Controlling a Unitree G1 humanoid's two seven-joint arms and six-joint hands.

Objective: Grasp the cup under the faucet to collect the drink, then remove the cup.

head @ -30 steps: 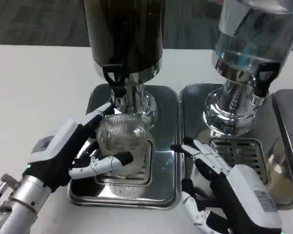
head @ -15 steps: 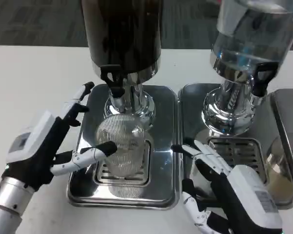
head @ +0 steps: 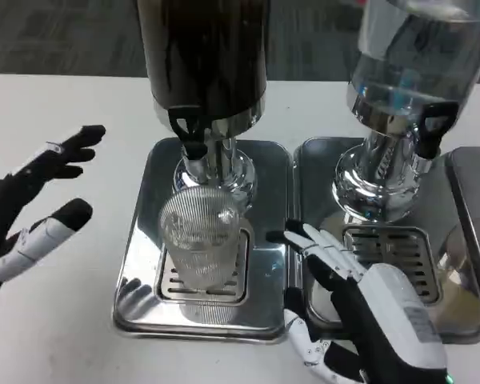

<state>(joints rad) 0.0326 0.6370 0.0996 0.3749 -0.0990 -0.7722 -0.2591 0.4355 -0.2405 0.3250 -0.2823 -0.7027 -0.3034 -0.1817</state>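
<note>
Moved: left hand [head: 32,210] has let go of the cup [head: 200,244] and pulled far left, fingers spread, empty | right hand [head: 360,308] open, holding nothing, just right of the cup | cup upright on drip tray [head: 148,308] under faucet [head: 194,136], between the two hands.

The left hand [head: 28,212] lets go of the cup [head: 202,244] and now sits well to its left, fingers spread. The right hand [head: 360,308] edges closer to the cup.
</note>
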